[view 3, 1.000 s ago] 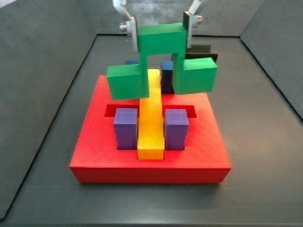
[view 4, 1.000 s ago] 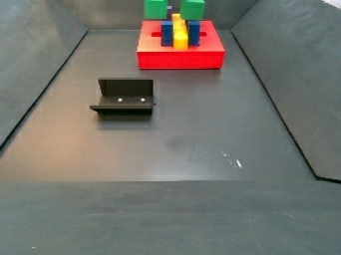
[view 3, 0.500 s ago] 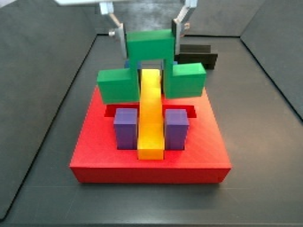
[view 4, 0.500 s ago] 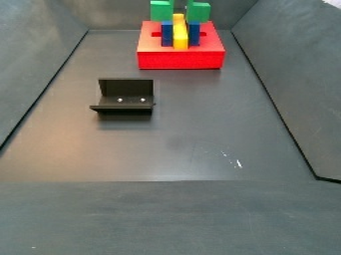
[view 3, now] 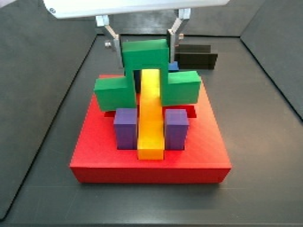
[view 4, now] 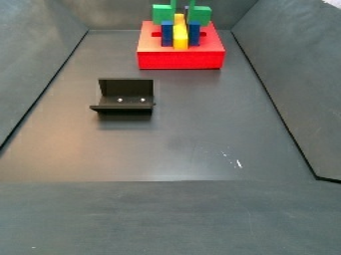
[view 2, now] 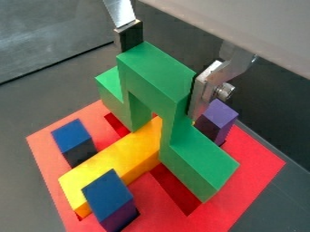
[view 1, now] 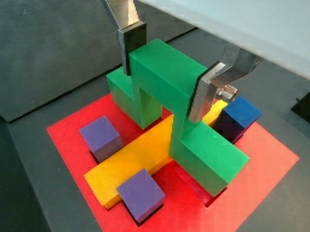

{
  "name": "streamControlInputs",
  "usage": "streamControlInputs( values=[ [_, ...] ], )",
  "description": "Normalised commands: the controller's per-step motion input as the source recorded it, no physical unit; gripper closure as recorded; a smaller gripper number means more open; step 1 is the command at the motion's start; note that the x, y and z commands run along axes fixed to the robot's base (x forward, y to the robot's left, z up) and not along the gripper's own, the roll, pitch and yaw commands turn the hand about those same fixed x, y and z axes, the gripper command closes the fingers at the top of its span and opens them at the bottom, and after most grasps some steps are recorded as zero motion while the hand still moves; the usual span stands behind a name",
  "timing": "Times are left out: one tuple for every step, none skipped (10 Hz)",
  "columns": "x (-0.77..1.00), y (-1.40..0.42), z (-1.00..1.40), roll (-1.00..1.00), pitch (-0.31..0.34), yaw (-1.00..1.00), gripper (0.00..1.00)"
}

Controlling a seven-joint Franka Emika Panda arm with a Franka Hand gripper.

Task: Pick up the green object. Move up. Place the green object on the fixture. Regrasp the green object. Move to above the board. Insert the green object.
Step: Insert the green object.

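Note:
My gripper [view 3: 145, 43] is shut on the raised middle of the green object [view 3: 145, 71], a silver finger pressed flat on each side in both wrist views. The gripper [view 1: 169, 71] holds the piece upright over the far part of the red board [view 3: 148, 160]. The green object [view 1: 164, 86] straddles the long yellow bar [view 3: 149, 111], its notch over the bar and its two lower arms down near the board's top face. I cannot tell whether the arms touch the board. The same grip shows from the opposite side, gripper [view 2: 169, 65] on the green object [view 2: 151, 86]. The fixture [view 4: 124, 97] stands apart on the floor.
Two purple blocks [view 3: 124, 124] flank the yellow bar on the board's near half, and blue blocks [view 2: 72, 140] sit on the other half. The fixture [view 3: 197, 58] shows dark behind the board. Dark walls enclose the grey floor [view 4: 173, 149].
The gripper has come slightly down with the green object, still low over the yellow bar. The grip is unchanged.

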Motion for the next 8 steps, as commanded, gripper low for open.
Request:
streamControlInputs(
  values=[
    [0.0,0.0,-0.11,-0.03,-0.06,0.01,1.0],
    [0.0,0.0,-0.15,0.0,-0.06,0.0,1.0],
    [0.08,0.0,-0.05,0.0,-0.03,0.0,1.0],
    [0.18,0.0,-0.02,-0.01,-0.003,0.0,1.0],
    [0.29,0.0,0.0,-0.01,0.0,0.0,1.0],
    [0.35,0.0,0.01,-0.05,0.0,0.0,1.0],
    [0.31,0.0,0.03,-0.07,0.0,0.0,1.0],
    [0.18,0.0,0.0,0.0,0.0,0.0,1.0]
  ],
)
